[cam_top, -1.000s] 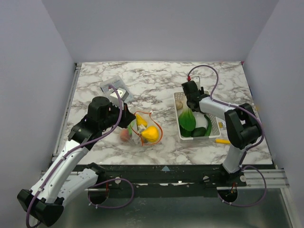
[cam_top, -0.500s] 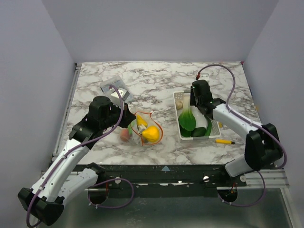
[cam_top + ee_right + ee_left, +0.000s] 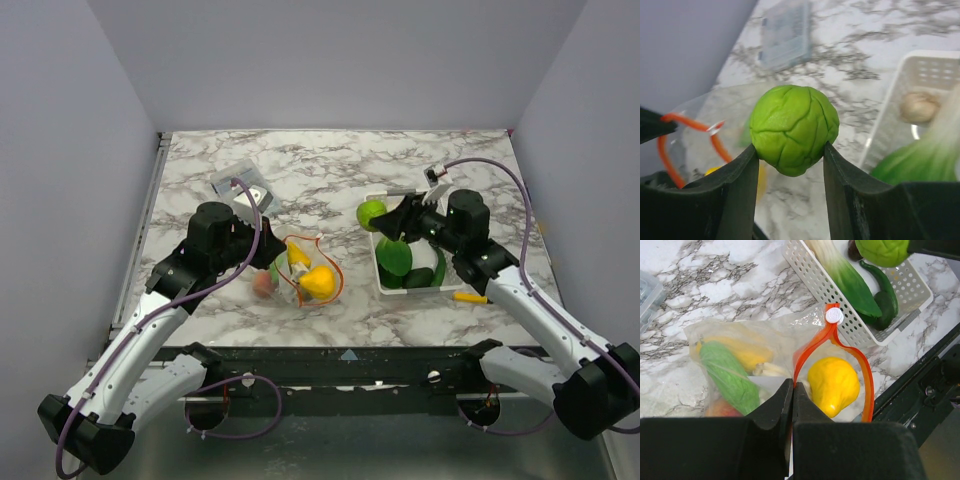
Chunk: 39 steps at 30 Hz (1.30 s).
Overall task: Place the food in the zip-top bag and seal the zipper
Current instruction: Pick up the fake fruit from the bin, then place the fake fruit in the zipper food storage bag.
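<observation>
Five toy foods are counted inside the zip-top bag (image 3: 300, 268): two yellow lemon-like pieces (image 3: 832, 385), one green leafy piece, one cream-white piece and one red-orange fruit (image 3: 264, 285). One green cabbage-like ball (image 3: 792, 127) is clamped in the right claw (image 3: 790, 152), above the worktop (image 3: 330, 180) between basket and bag. Left in the white basket (image 3: 832, 297) are one mushroom (image 3: 920, 106), one bok choy (image 3: 850, 280), one cucumber and one curved green chili pepper. The zipper (image 3: 867, 385) lies unsealed, and the bag's mouth edge is pinched by the closed left claw (image 3: 792, 390). Roughly half the task is judged done.

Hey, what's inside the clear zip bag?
Inside the zip-top bag: a yellow lemon-like piece, a green leafy vegetable, a second yellow piece, a cream-white piece and a red-orange fruit. The left gripper covers the rest.
</observation>
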{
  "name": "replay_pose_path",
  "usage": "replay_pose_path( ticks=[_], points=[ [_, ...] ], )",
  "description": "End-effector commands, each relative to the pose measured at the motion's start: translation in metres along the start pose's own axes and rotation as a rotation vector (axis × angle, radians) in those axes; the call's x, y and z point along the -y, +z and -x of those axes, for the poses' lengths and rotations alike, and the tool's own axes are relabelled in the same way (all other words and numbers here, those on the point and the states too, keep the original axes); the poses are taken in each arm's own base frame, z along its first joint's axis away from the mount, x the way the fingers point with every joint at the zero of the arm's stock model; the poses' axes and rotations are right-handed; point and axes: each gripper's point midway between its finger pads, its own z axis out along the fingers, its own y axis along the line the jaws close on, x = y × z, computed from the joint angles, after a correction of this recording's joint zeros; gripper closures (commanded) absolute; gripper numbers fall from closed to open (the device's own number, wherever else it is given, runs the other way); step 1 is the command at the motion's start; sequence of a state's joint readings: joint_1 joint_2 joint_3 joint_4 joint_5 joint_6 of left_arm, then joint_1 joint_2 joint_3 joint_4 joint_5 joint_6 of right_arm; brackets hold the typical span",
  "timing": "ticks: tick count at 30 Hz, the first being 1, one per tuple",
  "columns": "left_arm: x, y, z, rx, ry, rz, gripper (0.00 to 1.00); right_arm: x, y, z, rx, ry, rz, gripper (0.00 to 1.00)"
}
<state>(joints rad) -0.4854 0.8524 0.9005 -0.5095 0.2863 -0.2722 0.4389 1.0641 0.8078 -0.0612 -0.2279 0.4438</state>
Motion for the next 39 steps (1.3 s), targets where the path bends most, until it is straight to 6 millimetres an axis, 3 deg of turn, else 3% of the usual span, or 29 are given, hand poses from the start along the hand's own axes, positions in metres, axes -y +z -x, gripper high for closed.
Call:
replay_pose_path(
  ticks=[1, 7, 10, 13, 16, 19, 22, 25, 27, 31, 36, 39],
  points=[
    [0.0, 0.002, 0.001, 0.009, 0.016, -0.014, 1.0, -0.087, -0.03, -0.005, -0.047, 0.058, 0.482, 1.0],
    [0.0, 0.003, 0.001, 0.006, 0.017, -0.015, 1.0, -0.141, -0.056, -0.02, -0.12, 0.061, 0.76, 1.0],
    [-0.001, 0.003, 0.001, 0.006, 0.016, -0.013, 1.0, -0.161, -0.046, -0.039, -0.183, 0.039, 0.759, 1.0],
    [-0.001, 0.002, 0.001, 0.006, 0.017, -0.012, 1.0, -0.172, -0.021, -0.059, -0.243, 0.005, 0.645, 1.0],
    [-0.001, 0.001, 0.002, 0.012, 0.018, -0.008, 1.0, -0.157, 0.011, -0.063, -0.227, 0.017, 0.433, 1.0],
    [-0.001, -0.001, 0.004, 0.022, 0.02, -0.006, 1.0, -0.149, 0.032, -0.071, -0.232, 0.056, 0.356, 0.97],
    [-0.001, -0.002, 0.003, 0.024, 0.021, -0.008, 1.0, -0.156, 0.044, -0.077, -0.234, 0.069, 0.327, 0.81],
    [0.0, -0.003, 0.004, 0.028, 0.022, -0.01, 1.0, -0.163, 0.051, -0.081, -0.231, 0.043, 0.285, 0.54],
    [0.0, -0.004, 0.005, 0.032, 0.023, -0.009, 1.0, -0.171, 0.052, -0.084, -0.237, 0.027, 0.29, 0.37],
    [0.0, -0.005, 0.006, 0.039, 0.025, -0.005, 1.0, -0.171, 0.047, -0.082, -0.251, 0.032, 0.257, 0.21],
    [-0.002, -0.005, 0.006, 0.042, 0.025, 0.003, 1.0, -0.152, 0.027, -0.076, -0.262, 0.015, 0.158, 0.18],
    [-0.001, -0.005, 0.006, 0.04, 0.026, -0.001, 1.0, -0.13, 0.014, -0.084, -0.285, 0.007, 0.072, 0.2]
  ],
)
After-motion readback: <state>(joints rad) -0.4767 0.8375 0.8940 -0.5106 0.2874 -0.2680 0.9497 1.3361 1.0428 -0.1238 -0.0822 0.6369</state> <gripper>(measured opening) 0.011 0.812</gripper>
